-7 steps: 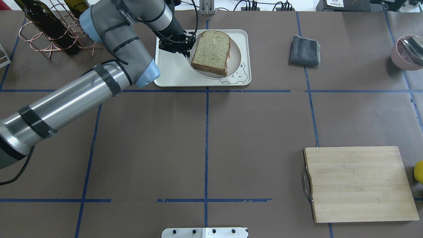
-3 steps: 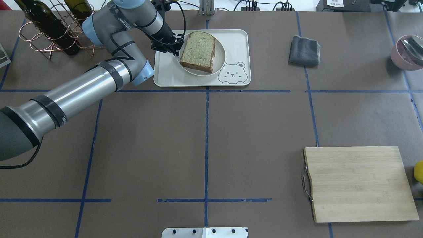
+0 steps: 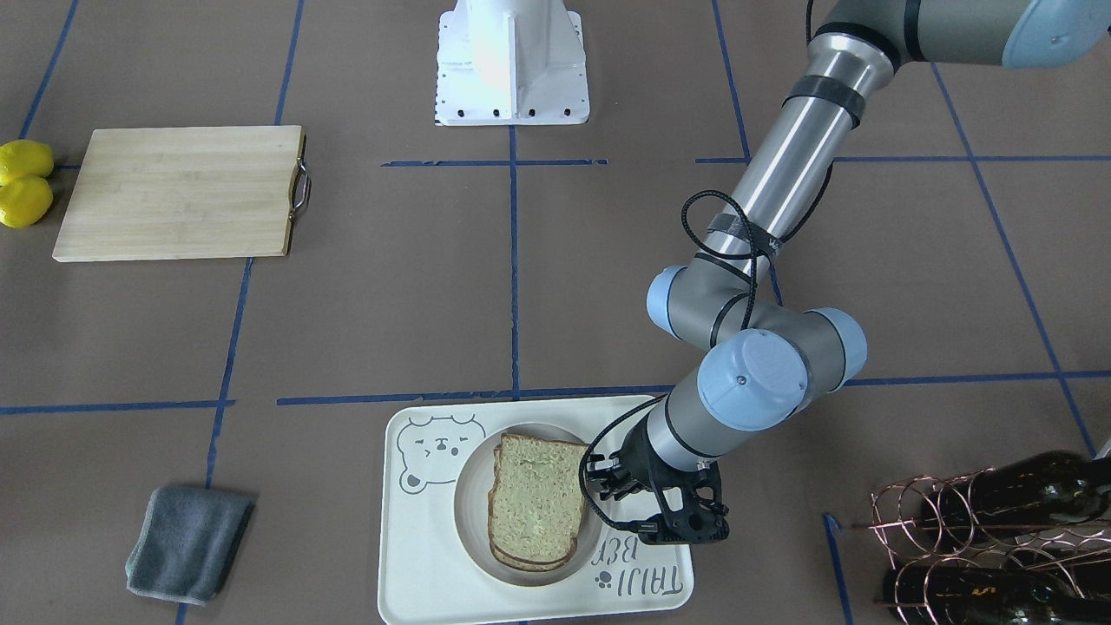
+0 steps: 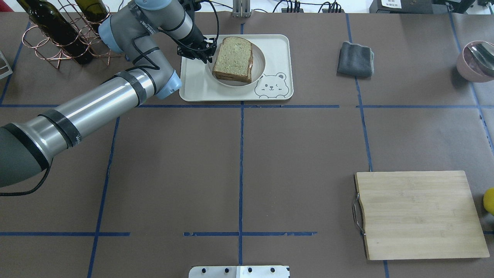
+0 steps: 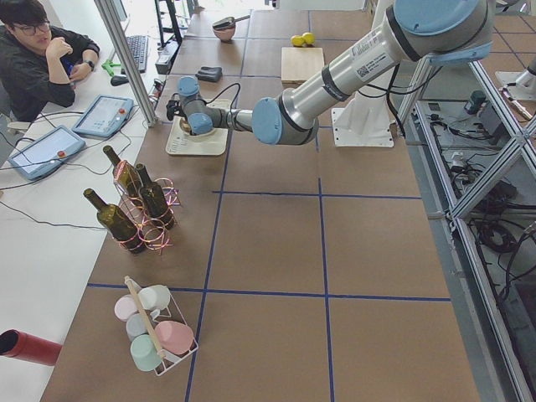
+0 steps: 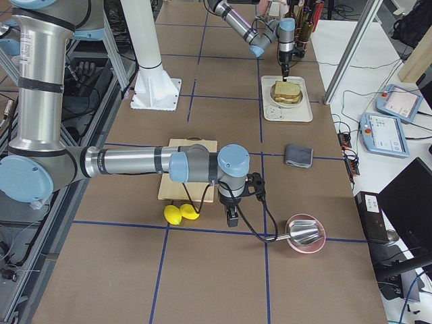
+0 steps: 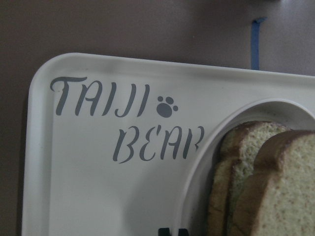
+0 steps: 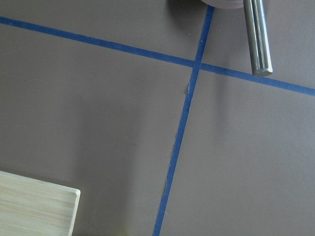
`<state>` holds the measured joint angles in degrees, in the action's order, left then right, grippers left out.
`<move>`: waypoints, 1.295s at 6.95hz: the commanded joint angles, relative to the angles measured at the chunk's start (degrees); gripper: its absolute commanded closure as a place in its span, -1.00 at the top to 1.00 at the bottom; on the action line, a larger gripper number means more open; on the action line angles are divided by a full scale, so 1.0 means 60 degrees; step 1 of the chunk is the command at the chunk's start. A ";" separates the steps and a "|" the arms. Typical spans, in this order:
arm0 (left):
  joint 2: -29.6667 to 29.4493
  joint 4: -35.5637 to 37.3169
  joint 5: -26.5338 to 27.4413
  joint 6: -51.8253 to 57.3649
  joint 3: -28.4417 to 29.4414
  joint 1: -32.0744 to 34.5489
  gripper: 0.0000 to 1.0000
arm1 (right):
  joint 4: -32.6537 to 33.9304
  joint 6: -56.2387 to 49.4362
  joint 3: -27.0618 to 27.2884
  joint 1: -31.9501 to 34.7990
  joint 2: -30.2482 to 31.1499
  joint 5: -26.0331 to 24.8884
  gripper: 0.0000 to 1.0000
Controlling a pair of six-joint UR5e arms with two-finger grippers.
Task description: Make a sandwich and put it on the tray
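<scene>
The sandwich (image 4: 232,60), two speckled tan bread slices, lies on a small round white plate (image 4: 259,61) on the cream bear tray (image 4: 197,87). The egg is hidden between the slices. My left gripper (image 4: 209,56) is at the plate's left rim, low over the tray, and is starting to open. In the front-facing view it (image 3: 597,488) touches the plate edge beside the sandwich (image 3: 534,512). The left wrist view shows the bread (image 7: 266,182) and the tray's lettering (image 7: 74,187). My right gripper (image 6: 231,217) hangs near the lemons; I cannot tell whether it is open.
A wooden cutting board (image 4: 418,214) lies front right, with lemons (image 3: 24,182) beside it. A grey cloth (image 4: 355,58) lies right of the tray. A pink bowl with a metal spoon (image 4: 472,61) is far right. A copper wine rack with bottles (image 4: 58,34) stands left of the tray.
The plate with the sandwich has come down and moved left onto the tray with my left gripper, uncovering the bear drawing. It has barely moved since 0.4 s ago.
</scene>
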<state>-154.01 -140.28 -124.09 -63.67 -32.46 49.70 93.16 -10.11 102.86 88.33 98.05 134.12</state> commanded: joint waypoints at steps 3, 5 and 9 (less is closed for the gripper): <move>0.0803 0.2418 0.0086 0.1452 -0.3023 0.0461 1.00 | 0.0000 0.0015 0.0009 0.0000 0.0007 0.0000 1.00; 0.2968 0.4126 -0.0030 0.2128 -0.6892 0.0811 1.00 | -0.0015 0.0160 0.0009 0.0000 -0.0022 -0.0043 1.00; 0.6938 0.7087 -0.0762 0.6747 -1.1619 0.3047 1.00 | -0.0044 0.0908 -0.0063 0.0000 -0.0183 -0.0058 1.00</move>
<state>-119.88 -101.88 -127.37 -31.93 -95.51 62.98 93.03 -5.78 102.78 88.33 97.32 133.77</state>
